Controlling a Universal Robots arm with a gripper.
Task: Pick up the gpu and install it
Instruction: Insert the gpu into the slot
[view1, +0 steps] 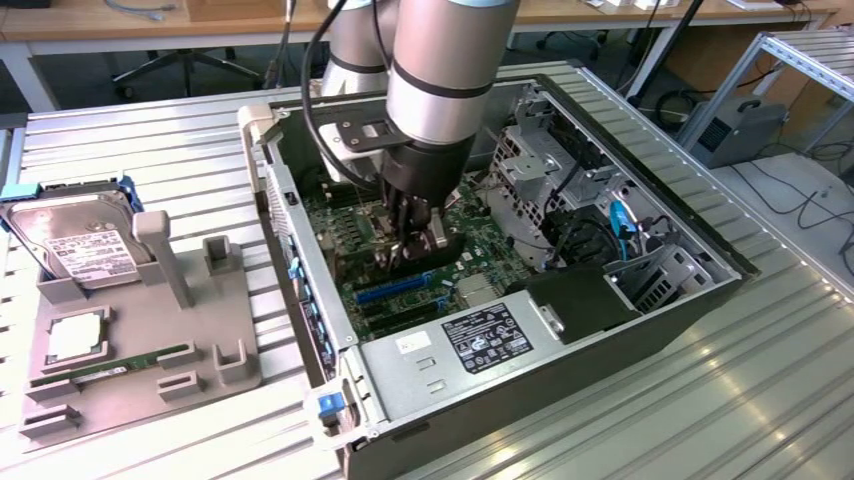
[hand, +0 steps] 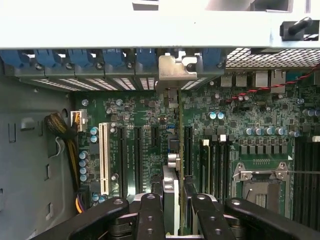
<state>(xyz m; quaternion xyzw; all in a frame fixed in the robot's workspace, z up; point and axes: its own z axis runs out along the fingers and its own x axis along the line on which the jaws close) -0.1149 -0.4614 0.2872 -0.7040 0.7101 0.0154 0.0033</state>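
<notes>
**Operator:** Between the jaws, edge-on, I see the gpu (hand: 180, 165). The gripper (hand: 179, 210) is closed partway on the card, one finger (hand: 150, 215) on each flat side, so the card is held, not loose.

**Supervisor:** Status of the pick-up step?

**Operator:** Complete, in my judgement. In the exterior view the gripper (view1: 416, 240) is down inside the open computer case (view1: 667, 300), above the motherboard (view1: 340, 235).

**Supervisor:** Position of the card relative to the jaws?

**Operator:** It runs straight ahead of the jaws, towards the case's rear wall. Its silvery bracket (hand: 174, 72) is at the far end, at the row of blue slot clips (hand: 107, 57). Beside the jaws lie the black expansion slots (hand: 137, 160) and the white slot (hand: 104, 157).

**Supervisor:** Is it seated?

**Operator:** I cannot tell. The card's lower edge is hidden from me. I judge the installation as in progress: card lined up with a slot, seating not confirmed, grip not released.
</notes>
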